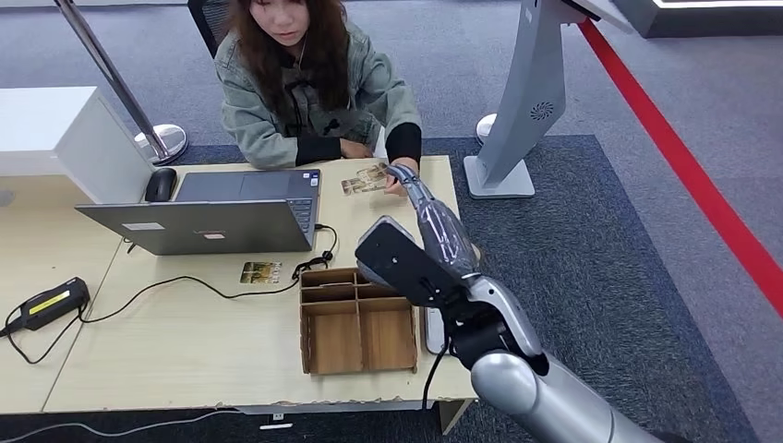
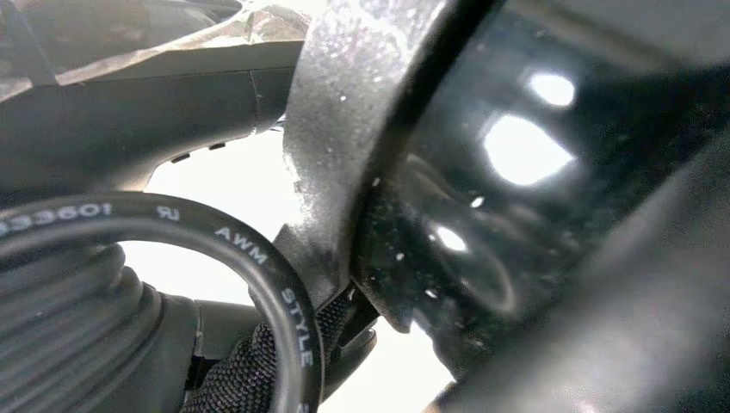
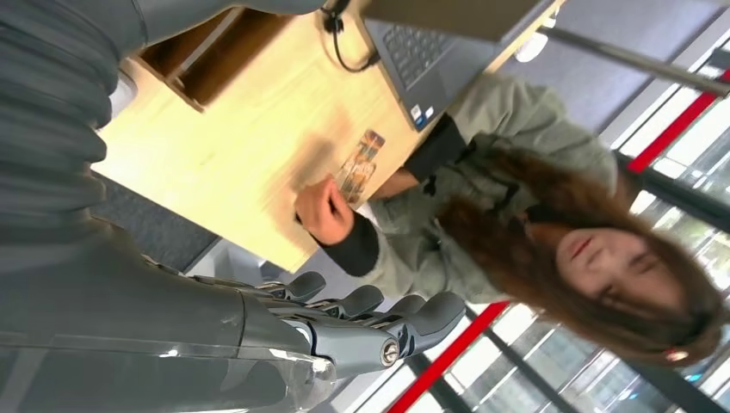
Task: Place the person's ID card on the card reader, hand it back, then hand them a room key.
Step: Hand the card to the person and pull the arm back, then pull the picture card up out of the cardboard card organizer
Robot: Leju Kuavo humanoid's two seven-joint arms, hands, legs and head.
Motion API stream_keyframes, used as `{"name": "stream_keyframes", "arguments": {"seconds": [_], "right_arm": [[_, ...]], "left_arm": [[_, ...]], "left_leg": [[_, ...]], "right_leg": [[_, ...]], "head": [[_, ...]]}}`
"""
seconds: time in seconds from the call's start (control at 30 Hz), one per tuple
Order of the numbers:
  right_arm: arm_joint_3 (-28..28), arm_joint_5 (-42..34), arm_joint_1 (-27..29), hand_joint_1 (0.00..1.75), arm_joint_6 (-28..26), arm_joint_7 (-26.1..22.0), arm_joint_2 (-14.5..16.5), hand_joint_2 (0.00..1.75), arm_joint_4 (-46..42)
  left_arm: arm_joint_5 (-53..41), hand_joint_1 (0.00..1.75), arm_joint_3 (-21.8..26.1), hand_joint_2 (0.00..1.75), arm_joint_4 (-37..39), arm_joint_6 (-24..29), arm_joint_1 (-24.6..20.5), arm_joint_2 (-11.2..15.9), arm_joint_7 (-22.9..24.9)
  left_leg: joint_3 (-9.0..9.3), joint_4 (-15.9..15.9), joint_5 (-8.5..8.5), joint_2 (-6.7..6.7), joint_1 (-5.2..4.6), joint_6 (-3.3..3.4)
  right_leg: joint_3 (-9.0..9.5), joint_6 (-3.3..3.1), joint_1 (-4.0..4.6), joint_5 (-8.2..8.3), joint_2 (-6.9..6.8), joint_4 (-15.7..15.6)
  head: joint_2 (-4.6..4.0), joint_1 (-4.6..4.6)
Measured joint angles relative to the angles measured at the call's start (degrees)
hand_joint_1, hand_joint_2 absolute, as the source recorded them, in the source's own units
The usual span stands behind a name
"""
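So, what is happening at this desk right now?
A person in a green jacket sits behind the light wooden desk, one hand on a patterned card near its far edge. The robot's right hand reaches out beside that card, fingers apart, holding nothing. Another patterned card lies before the grey laptop.

Even, bright indoor light falls from above in the head view; the desk (image 1: 185, 341) shows only soft, short shadows, and the picture is sharp. The left wrist view is mostly dark but largely in focus, with white blown-out gaps and round glare spots on glossy black. The right wrist view is motion-blurred, the person (image 3: 551, 232) smeared, windows overexposed.
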Motion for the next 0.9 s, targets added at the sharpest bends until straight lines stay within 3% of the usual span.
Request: {"name": "stream_keyframes", "arguments": {"seconds": [0.27, 0.6, 0.77, 0.9], "right_arm": [[0.48, 3.36, 4.72, 0.00, 5.93, 2.63, -4.20, 1.75, -8.35], [1.77, 8.96, 5.85, 0.00, 7.54, 2.68, -5.22, 1.75, -7.18], [2.54, 13.61, 5.33, 0.27, 7.55, 3.78, -5.13, 1.75, -5.18], [3.19, 16.37, 4.59, 0.31, 7.52, 4.34, -4.73, 1.75, -3.05]], "left_arm": [[-0.19, 0.00, 0.29, 1.75, 0.00, -0.83, 0.01, 0.49, -0.02], [-0.56, 0.00, 0.40, 1.75, 0.00, -0.73, -0.01, 0.60, -0.02], [-0.81, 0.00, 0.42, 1.75, 0.00, -0.60, -0.02, 0.60, -0.02], [-1.27, 0.00, 0.42, 1.75, 0.00, -0.60, -0.04, 0.60, -0.02]], "left_leg": [[0.01, 0.00, 0.00, 0.04, -0.01, 0.00], [0.00, -0.01, 0.00, 0.02, -0.01, 0.00], [0.00, -0.01, 0.00, 0.02, -0.01, 0.00], [0.00, -0.01, 0.01, 0.02, -0.01, 0.00]], "right_leg": [[0.01, -0.01, 0.00, 0.02, 0.03, -0.01], [0.02, -0.01, 0.01, 0.01, 0.03, -0.01], [0.02, -0.01, 0.02, 0.01, 0.03, 0.00], [0.03, -0.01, 0.02, 0.01, 0.02, 0.00]], "head": [[0.00, -0.02], [0.00, -0.02], [0.00, -0.02], [0.00, -0.01]]}}
